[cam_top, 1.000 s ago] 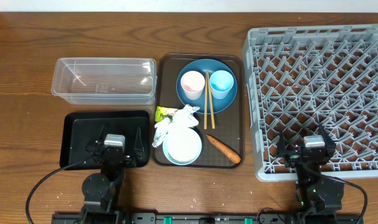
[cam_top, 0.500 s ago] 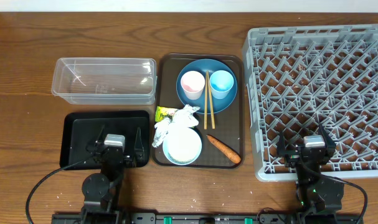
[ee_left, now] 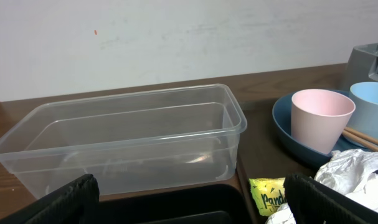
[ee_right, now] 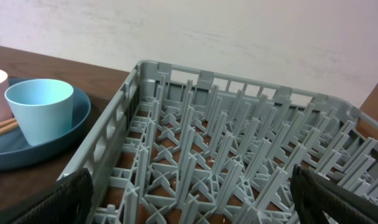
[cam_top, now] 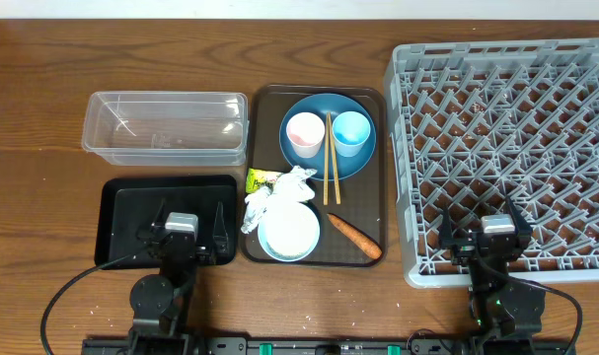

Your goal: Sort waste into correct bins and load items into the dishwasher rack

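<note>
On the brown serving tray (cam_top: 378,197) a blue plate (cam_top: 329,102) carries a white-pink cup (cam_top: 305,133), a light blue cup (cam_top: 350,132) and wooden chopsticks (cam_top: 330,158). In front of it lie crumpled white paper (cam_top: 279,192) with a yellow-green wrapper (cam_top: 260,179), a pale bowl (cam_top: 289,232) and an orange carrot (cam_top: 353,235). The clear tub (cam_top: 166,126) and black tray (cam_top: 131,207) are to the left, the grey dishwasher rack (cam_top: 506,148) to the right. My left gripper (cam_top: 189,229) hangs open over the black tray. My right gripper (cam_top: 482,232) hangs open over the rack's near edge. Both are empty.
The left wrist view looks over the black tray (ee_left: 176,205) at the clear tub (ee_left: 126,143), wrapper (ee_left: 268,194) and pink cup (ee_left: 321,118). The right wrist view shows the rack's lattice (ee_right: 238,143) and the light blue cup (ee_right: 40,109). A wall stands behind the table.
</note>
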Robot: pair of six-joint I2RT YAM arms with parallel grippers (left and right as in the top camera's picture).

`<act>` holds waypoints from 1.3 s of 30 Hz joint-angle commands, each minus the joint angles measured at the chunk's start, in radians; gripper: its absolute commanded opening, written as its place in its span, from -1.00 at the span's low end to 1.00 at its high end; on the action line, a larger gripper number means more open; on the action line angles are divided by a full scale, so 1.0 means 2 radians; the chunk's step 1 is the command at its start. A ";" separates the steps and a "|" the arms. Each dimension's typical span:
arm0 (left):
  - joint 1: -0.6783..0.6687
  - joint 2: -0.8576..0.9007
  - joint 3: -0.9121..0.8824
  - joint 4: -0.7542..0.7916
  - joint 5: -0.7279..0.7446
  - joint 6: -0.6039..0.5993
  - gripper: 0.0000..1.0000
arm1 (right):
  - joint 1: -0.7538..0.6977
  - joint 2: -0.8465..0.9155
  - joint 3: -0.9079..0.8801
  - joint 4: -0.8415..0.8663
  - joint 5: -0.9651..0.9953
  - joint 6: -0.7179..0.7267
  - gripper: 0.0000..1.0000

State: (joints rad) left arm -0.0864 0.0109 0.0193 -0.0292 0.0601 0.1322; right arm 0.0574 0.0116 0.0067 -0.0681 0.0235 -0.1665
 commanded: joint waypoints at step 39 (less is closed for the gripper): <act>-0.001 0.267 0.501 -0.215 -0.014 -0.223 0.95 | -0.009 -0.002 -0.001 -0.002 0.005 -0.002 0.99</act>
State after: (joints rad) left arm -0.0860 0.4126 0.8902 -0.3824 0.0525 -0.2569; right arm 0.0574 0.0120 0.0067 -0.0685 0.0235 -0.1665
